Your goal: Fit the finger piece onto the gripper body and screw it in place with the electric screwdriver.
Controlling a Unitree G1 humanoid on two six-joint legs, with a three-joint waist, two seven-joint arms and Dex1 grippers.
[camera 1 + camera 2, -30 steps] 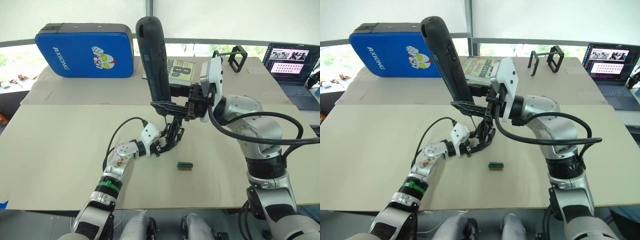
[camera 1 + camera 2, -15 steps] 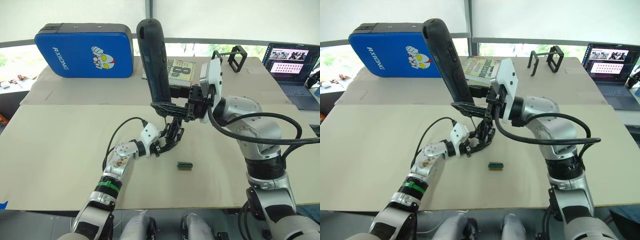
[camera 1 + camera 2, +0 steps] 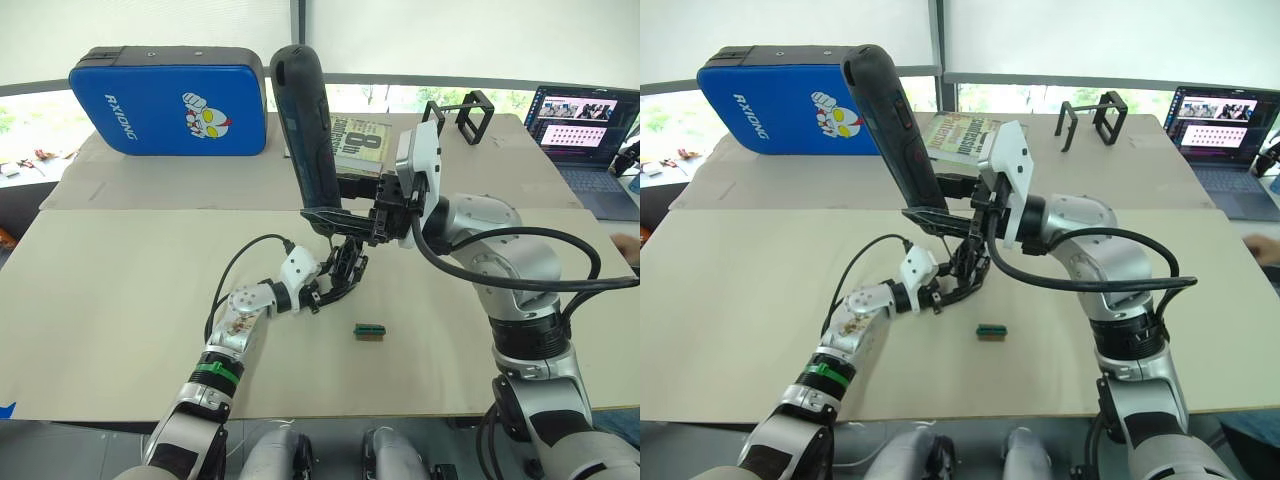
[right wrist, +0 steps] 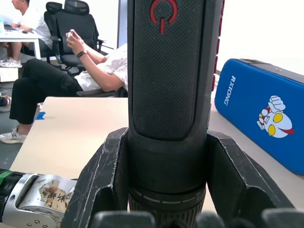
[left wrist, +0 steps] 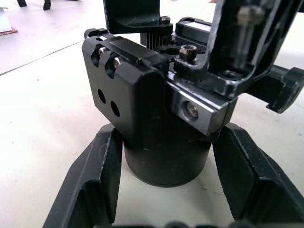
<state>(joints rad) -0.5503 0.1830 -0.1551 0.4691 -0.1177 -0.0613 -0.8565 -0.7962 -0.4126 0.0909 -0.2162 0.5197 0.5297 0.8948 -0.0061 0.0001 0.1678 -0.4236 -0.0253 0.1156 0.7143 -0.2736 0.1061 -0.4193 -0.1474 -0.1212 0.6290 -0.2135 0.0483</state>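
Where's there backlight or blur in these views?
Eye views: bright windows behind the table, soft shadows only. Left wrist view: gripper body sharp, background soft. Right wrist view: electric screwdriver sharp, people behind slightly soft.

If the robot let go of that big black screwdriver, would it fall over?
Probably yes. The electric screwdriver stands tall and leaning over the gripper body, held up in the air, so it looks top-heavy. Only the right gripper clamped round it keeps it up. Its round barrel would likely roll on the table.

Both claws, left (image 3: 335, 280) and right (image 3: 345, 215), about half open.
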